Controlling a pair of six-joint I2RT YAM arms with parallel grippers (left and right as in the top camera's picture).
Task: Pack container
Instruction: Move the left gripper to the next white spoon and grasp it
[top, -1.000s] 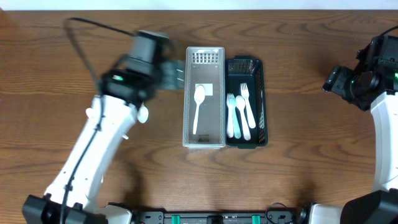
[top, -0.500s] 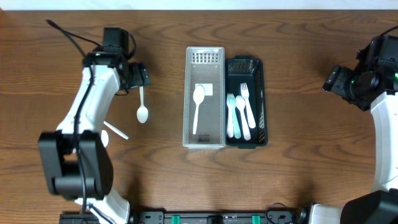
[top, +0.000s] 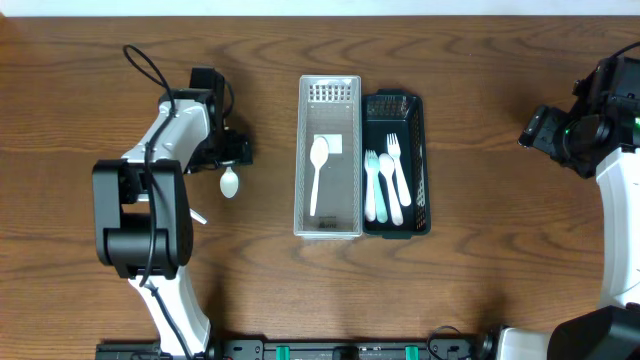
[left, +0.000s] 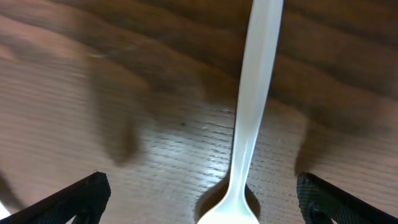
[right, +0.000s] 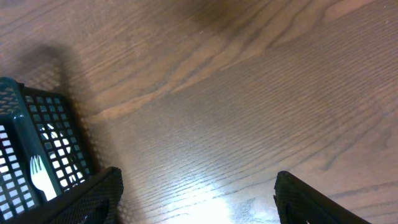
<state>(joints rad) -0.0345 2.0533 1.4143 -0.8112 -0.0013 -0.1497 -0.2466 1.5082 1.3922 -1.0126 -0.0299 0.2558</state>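
Note:
A white plastic spoon (top: 229, 184) lies on the table left of the containers. My left gripper (top: 227, 158) is open and low over its handle. In the left wrist view the spoon (left: 249, 124) runs between the two fingertips (left: 199, 190) without touching them. The clear container (top: 300, 150) holds one white spoon (top: 319, 170). The dark green basket (top: 424, 160) beside it holds white and pale green forks (top: 392, 180). My right gripper (top: 540, 130) is open and empty over bare table at the far right.
Another white utensil (top: 196, 214) lies on the table by the left arm, partly hidden. The right wrist view shows the open fingers (right: 198, 186) over wood, with the basket corner (right: 25, 130) and a fork (right: 41, 177) at the left.
The left arm swung away from the clear container to the left and came down over the loose spoon, covering its handle. The right arm has not moved.

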